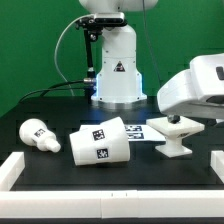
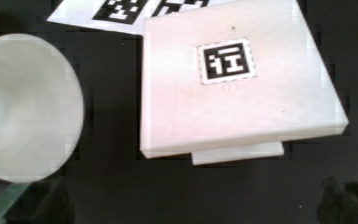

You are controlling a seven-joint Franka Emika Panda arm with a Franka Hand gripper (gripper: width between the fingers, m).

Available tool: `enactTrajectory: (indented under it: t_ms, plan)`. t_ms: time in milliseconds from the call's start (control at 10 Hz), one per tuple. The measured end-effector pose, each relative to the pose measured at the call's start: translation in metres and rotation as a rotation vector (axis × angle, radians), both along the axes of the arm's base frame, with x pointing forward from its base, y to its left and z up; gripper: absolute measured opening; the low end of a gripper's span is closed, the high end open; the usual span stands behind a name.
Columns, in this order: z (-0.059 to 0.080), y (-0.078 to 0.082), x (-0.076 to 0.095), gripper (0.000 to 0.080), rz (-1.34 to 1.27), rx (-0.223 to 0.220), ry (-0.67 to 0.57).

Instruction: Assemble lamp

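The lamp lies in three loose white parts on the black table. The flat square base, with one tag on top, is at the exterior view's right. The hollow tapered shade lies on its side in the middle, close beside the base. The round-headed bulb lies at the exterior view's left, out of the wrist view. My gripper hovers just above the base, open with nothing between its fingers; only the dark fingertips show.
The marker board lies flat behind the shade and base. The robot's white pedestal stands at the back centre. A low white rim borders the table at the front and sides.
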State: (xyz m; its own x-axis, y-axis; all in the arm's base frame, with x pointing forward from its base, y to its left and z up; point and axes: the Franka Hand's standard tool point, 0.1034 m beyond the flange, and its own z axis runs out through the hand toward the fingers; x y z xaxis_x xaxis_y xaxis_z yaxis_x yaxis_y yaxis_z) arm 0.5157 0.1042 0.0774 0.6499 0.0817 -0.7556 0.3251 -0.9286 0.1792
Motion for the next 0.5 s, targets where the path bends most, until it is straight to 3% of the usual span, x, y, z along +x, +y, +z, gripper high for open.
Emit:
enactTrajectory:
  t_ms: [300, 500]
  plan:
    - [-0.025, -0.001, -0.027, 0.0700, -0.079, -0.060, 0.124]
    - [-0.030, 0.001, -0.026, 0.0700, -0.073, -0.059, 0.127]
